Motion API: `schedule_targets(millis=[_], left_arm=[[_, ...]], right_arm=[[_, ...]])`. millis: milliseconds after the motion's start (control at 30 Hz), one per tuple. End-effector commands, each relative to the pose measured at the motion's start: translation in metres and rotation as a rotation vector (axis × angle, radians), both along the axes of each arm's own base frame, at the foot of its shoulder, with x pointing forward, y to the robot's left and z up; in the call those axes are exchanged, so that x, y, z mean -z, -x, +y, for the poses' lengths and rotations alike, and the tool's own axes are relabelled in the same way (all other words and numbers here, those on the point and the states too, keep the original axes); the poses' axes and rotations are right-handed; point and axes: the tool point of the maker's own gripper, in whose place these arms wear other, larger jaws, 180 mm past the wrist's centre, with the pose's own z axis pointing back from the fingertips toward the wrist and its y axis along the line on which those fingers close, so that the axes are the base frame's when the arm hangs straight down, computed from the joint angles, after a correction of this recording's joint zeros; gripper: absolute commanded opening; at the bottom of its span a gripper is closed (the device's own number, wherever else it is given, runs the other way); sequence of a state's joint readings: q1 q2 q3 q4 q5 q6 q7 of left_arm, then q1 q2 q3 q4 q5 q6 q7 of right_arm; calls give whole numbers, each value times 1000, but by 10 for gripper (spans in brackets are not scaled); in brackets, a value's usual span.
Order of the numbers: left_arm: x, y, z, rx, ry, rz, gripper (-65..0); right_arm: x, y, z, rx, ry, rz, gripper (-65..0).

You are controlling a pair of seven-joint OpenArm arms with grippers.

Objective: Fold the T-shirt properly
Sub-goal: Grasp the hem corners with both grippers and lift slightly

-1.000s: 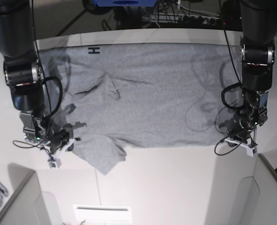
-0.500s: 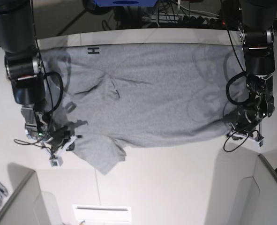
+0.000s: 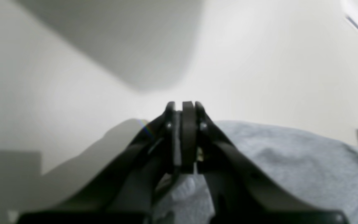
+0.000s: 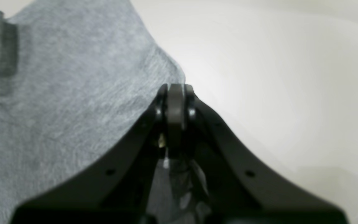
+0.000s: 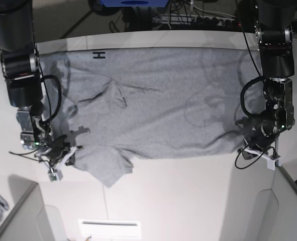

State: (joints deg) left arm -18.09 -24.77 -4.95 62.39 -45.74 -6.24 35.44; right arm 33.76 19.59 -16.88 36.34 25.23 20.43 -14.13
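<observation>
The heather-grey T-shirt (image 5: 158, 100) lies spread across the white table (image 5: 188, 201), a black letter near its far edge. My left gripper (image 5: 253, 142) is at the shirt's near right corner in the base view. In the left wrist view its jaws are pressed together (image 3: 182, 133) with grey cloth (image 3: 291, 155) under and between the fingers. My right gripper (image 5: 63, 154) is at the near left sleeve. Its jaws are shut (image 4: 175, 105) on the fabric edge (image 4: 57, 93), which runs up to the fingertips.
Grey panels stand at the near left (image 5: 17, 216) and near right (image 5: 284, 211) corners. A white sheet (image 5: 109, 228) lies at the front edge. Cables and a power strip (image 5: 208, 20) run behind the table's far edge.
The right gripper has drawn the sleeve a little leftward. The shirt's near right corner has stretched outward toward the left gripper. Both grippers stay shut.
</observation>
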Motion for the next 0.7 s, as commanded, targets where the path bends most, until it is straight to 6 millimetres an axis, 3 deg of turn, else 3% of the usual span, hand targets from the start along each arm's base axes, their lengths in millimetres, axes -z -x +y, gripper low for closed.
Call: schedule_targets(millis=[0,500,667], left_arm=[[-26,-13,5,3,-9,-70,-650],[-49,-2,-9,13,-46,-126,-650],[-53,19,23,-79,-35,-150,-650]], right_arm=[[-29,-20,-8,9,-2,-80,-650],[-20,-11,-20,19,19,-58,-650],[-12,-5,-21,19,20,-44,-650]])
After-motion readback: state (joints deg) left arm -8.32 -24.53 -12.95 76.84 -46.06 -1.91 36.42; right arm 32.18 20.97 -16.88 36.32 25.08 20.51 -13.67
